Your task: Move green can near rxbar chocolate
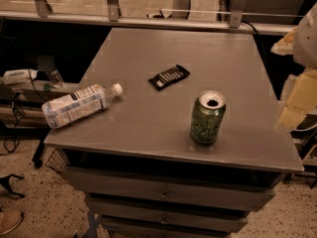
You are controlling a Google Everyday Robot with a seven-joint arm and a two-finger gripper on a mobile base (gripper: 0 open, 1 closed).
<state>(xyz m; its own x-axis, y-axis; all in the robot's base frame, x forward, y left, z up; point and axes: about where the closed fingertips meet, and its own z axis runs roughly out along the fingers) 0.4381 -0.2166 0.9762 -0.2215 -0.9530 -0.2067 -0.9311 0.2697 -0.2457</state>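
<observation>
The green can stands upright on the grey cabinet top, near the front right, with its silver top and open pull-tab hole showing. The rxbar chocolate, a flat black wrapper with white lettering, lies to the can's far left, about a can's height away. My gripper shows as pale blocky parts at the right edge of the view. It is beyond the cabinet's right side, apart from the can and holding nothing that I can see.
A white-labelled plastic bottle lies on its side at the cabinet's left edge, cap pointing right. Drawers are below the top. A railing runs behind, and shelves with clutter stand to the left.
</observation>
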